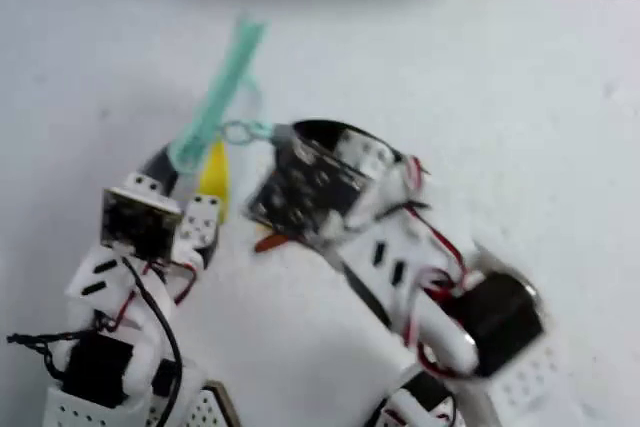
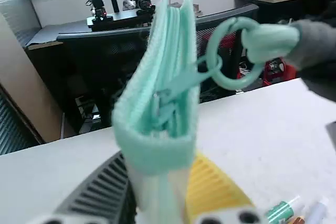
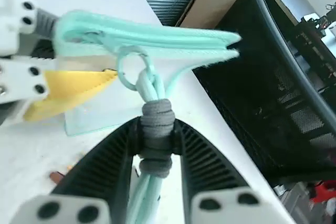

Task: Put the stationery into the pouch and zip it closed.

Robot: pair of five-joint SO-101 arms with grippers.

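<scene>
Plainly we see the left tool (image 2: 157,200) clamped on one end of the mint pouch (image 2: 163,87), held above the table (image 1: 500,67) left of its middle; the right tool (image 3: 156,145) is closed on the zipper's pull cord (image 3: 155,116); pens (image 2: 286,211) lie on the table.

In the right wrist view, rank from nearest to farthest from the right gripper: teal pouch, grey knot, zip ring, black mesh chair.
1. grey knot, clamped in the right gripper.
2. zip ring, just past the knot.
3. teal pouch, beyond the ring.
4. black mesh chair, behind the pouch.
</scene>
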